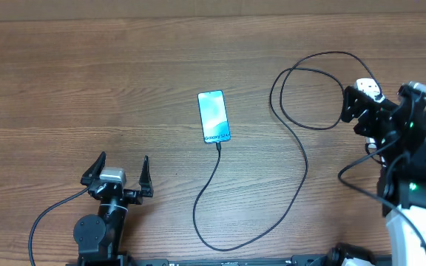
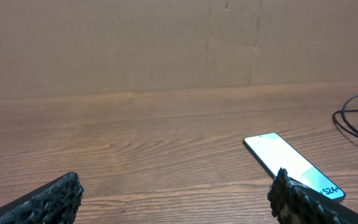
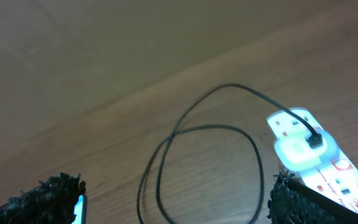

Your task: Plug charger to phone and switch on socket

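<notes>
The phone (image 1: 214, 117) lies flat mid-table, light blue screen up; it also shows in the left wrist view (image 2: 284, 162). The black charger cable (image 1: 305, 162) runs from the phone's near end in a long loop to the right. There it ends at a white adapter (image 3: 304, 149) seated in the white socket strip (image 3: 340, 177). In the overhead view the socket (image 1: 368, 89) is mostly hidden under my right arm. My right gripper (image 1: 355, 112) is open and empty above the strip's left end (image 3: 173, 199). My left gripper (image 1: 122, 164) is open and empty near the front left (image 2: 176, 199).
A brown cardboard wall (image 2: 166, 43) stands along the table's far edge. The cable's coil (image 3: 210, 155) lies left of the strip. The left arm's own black lead (image 1: 43, 222) trails at the front left.
</notes>
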Motion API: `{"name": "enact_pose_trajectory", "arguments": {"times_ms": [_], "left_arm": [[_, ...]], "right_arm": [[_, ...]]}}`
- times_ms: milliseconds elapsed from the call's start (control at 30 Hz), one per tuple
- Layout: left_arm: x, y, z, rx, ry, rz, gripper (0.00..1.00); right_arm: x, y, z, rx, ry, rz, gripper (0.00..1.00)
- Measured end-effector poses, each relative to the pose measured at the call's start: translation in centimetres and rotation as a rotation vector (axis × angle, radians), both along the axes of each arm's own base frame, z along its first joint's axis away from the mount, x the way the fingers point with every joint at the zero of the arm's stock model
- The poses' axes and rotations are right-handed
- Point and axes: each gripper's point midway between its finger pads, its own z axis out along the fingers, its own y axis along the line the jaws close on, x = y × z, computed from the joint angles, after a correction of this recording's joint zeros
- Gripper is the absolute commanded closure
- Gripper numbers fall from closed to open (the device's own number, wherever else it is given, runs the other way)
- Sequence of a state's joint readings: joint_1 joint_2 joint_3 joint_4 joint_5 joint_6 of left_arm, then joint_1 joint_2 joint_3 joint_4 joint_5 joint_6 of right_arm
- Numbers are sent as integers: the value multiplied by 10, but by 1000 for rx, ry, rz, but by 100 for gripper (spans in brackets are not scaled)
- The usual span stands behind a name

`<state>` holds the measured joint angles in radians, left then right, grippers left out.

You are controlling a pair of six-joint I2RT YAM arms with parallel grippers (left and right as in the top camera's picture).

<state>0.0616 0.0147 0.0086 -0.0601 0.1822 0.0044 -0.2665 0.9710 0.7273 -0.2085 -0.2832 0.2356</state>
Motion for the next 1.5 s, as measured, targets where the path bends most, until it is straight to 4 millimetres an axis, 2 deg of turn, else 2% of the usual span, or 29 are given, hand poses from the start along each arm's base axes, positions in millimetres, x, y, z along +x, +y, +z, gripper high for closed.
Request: {"name": "enact_pose_trajectory", "arguments": {"times_ms": [300,467,633,933,1367,1500], "left_arm": [[0,0,0,0,0,2,0],[0,0,0,0,0,2,0],[0,0,0,0,0,3,0],[0,0,0,0,0,3,0],[0,0,0,0,0,3,0],[0,0,0,0,0,3,0]], "right_arm": [[-23,26,5,-62,-179,63,0],[-38,57,13,-170,-285,175,0],[-54,77,16,-267,-356,255,0],[-71,77,3,-310,-396,251,0],[-89,78,-36,-323,-430,245,0],[-93,78,-39,-329,-462,240,0]]}}
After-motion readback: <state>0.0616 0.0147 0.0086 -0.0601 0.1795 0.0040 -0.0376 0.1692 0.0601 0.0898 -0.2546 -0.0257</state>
